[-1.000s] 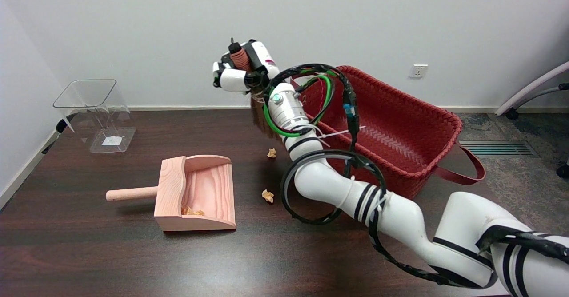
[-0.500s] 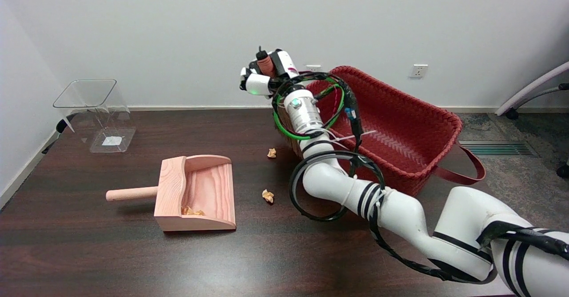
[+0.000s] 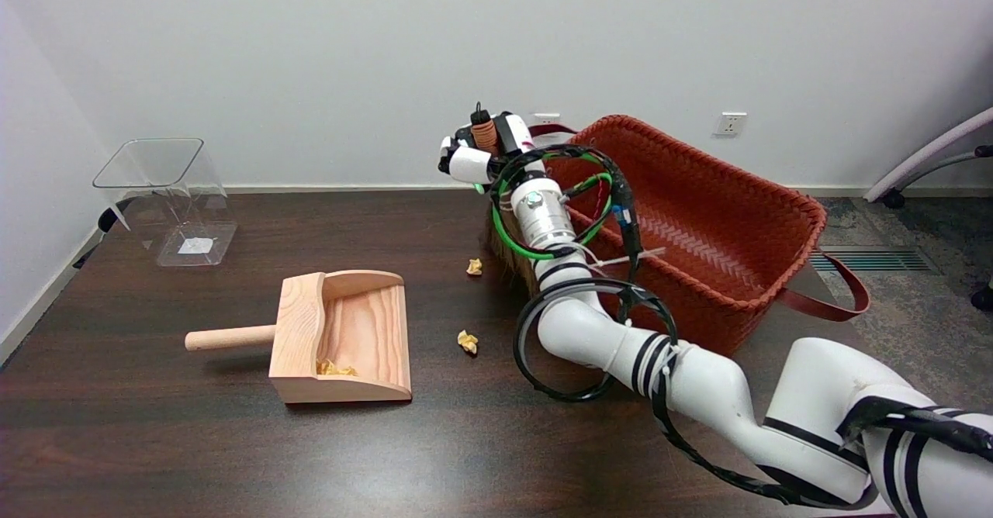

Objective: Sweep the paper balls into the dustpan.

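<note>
Item 1. Right hand (image 3: 482, 150): raised at the table's far side, fingers wrapped round the ribbed reddish-brown handle of a brush (image 3: 508, 250). The hold looks firm. The brush hangs below the hand, mostly hidden behind the wrist; its brown bristles show low down, at or just above the table. Contact cannot be confirmed.

Item 2. Far paper ball (image 3: 474, 267): on the table just beside the bristles, on their dustpan side, below the hand.

Item 3. Near paper ball (image 3: 467, 341): further toward the camera from the hand, between the forearm and the dustpan's open mouth.

Item 4. Dustpan (image 3: 299, 336): pale wood, well apart from the hand, lower and across the table, round handle pointing away from the hand, mouth facing the two balls. Yellowish paper scraps (image 3: 335, 367) already lie inside.

Item 5. Red woven basket (image 3: 745, 215): directly to the right of the hand and wrist, close against the arm.

Item 6. Clear plastic bin (image 3: 167, 192): far across the table from the hand, beyond the dustpan.

Step in hand, as judged: positioning the brush behind the far ball for a stroke. Two balls remain outside.

Next move calls for: bristles pressed to the table behind the ball, then a steady drag toward the dustpan's mouth, angled so the ball does not slip past the rim.
</note>
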